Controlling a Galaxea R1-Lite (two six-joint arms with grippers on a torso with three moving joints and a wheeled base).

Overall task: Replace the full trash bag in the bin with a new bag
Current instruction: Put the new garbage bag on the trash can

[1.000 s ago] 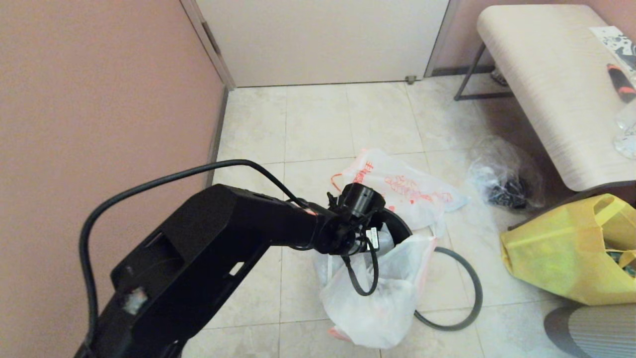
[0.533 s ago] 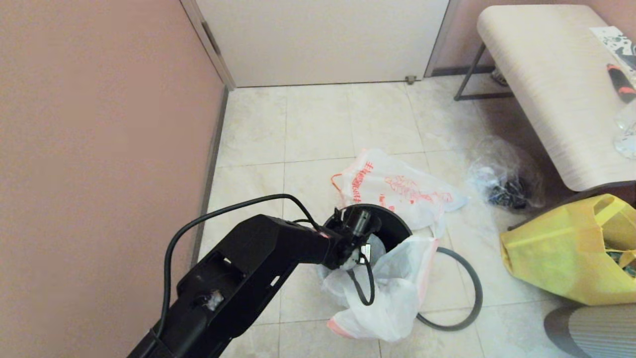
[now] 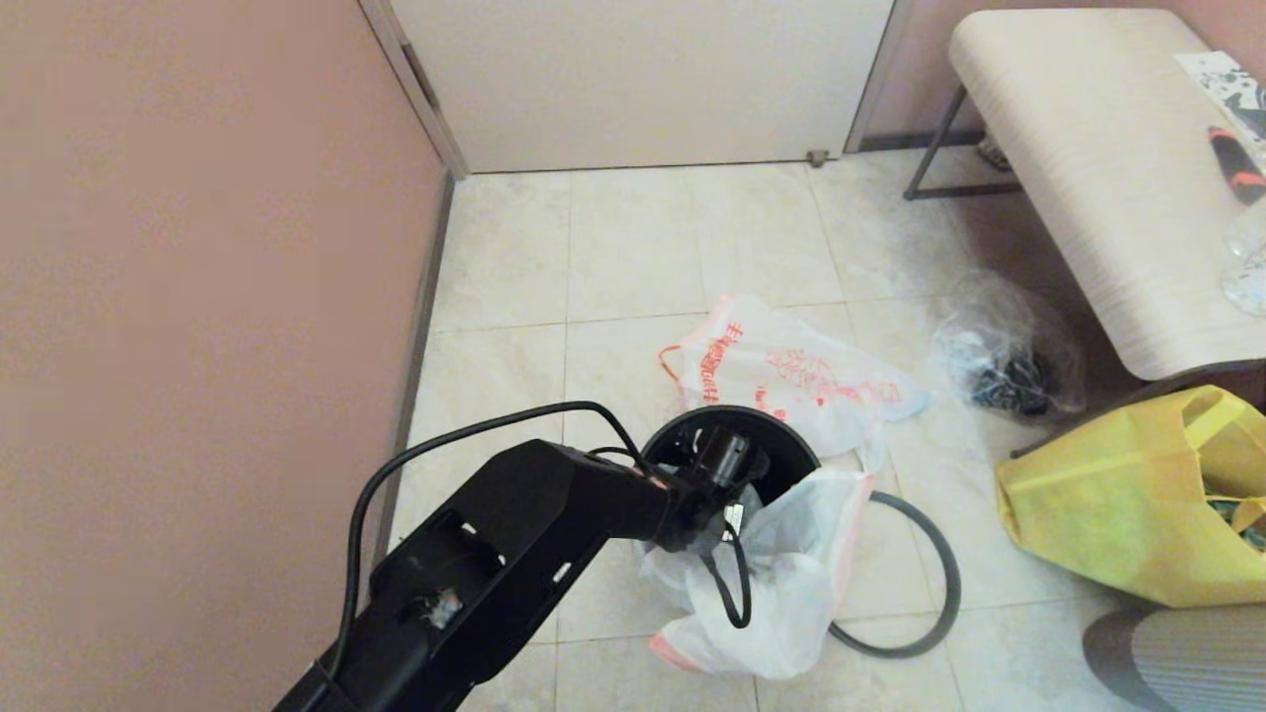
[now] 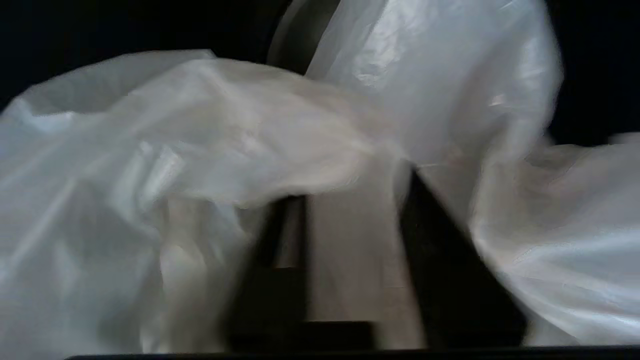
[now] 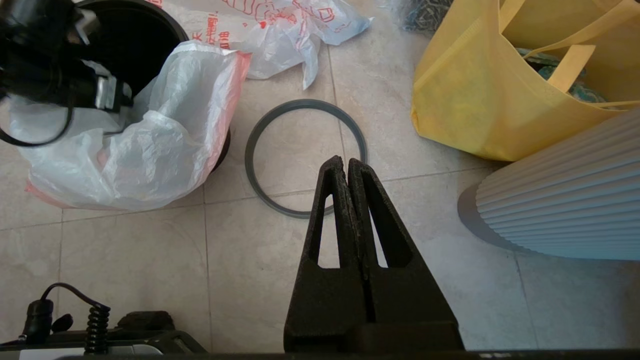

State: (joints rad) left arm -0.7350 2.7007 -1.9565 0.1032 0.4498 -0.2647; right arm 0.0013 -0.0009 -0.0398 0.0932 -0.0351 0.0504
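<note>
Down on the tiled floor by the wall, I have the left gripper (image 3: pixel 730 473) reaching into the mouth of the bin (image 3: pixel 786 447), pushing the new bag (image 3: pixel 781 583) inside. Most of that milky-white bag is outside, slumped over the near rim and down the bin's side to the floor, its pink-orange edge showing. In the left wrist view the dark fingers (image 4: pixel 440 270) stand apart with pale film draped between and around them; I judge them released, or just letting go, not pinching the plastic.

The full trash bag (image 3: pixel 791 371), the one with red-orange print, already lies on the floor just behind the bin, touching it, so the removal step is done. I'm in the lining step — getting the fresh bag seated. The grey hoop (image 5: pixel 305 157) that serves as the rim lies flat on the tiles beside the bin, not yet fitted.

My right gripper (image 5: pixel 347 167) hangs parked above the hoop with its fingers pressed together, holding nothing.

Next, I think, I need to draw the left arm out without dragging the film along, then take the bag's loose edge and spread it round the whole rim. The plastic is thin and clingy — it may snag on the fingers or slide out again. Only then does the hoop go on.
</note>
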